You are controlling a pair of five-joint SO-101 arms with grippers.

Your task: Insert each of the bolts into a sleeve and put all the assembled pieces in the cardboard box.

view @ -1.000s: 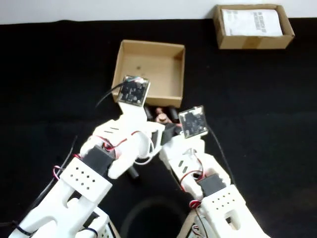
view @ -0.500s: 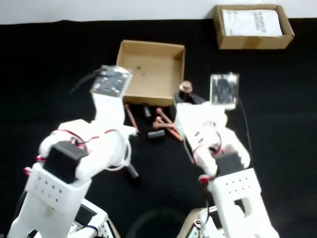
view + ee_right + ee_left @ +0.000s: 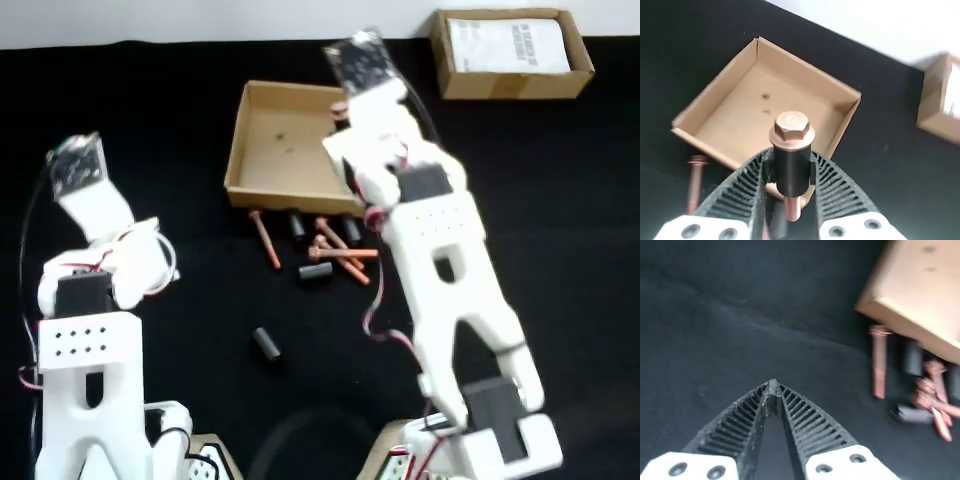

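My right end effector (image 3: pixel 790 167) pinches the sleeved bolt (image 3: pixel 791 131); I'd centre over the cardboard box (image 3: pixel 735 120), lower, then release.

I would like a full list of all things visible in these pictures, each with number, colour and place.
open cardboard box: one, brown, far middle of the table, nothing inside.
second cardboard box: one, brown, far right corner, white paper in it.
loose bolts: about four, copper, just in front of the open cardboard box.
loose sleeves: about four, black, three among the bolts, one nearer the arms.
bolt in a sleeve: one, copper and black, held above the open box's edge.
table: one, black.
left gripper: shut, empty, over bare table.
right gripper: shut on the bolt in a sleeve.
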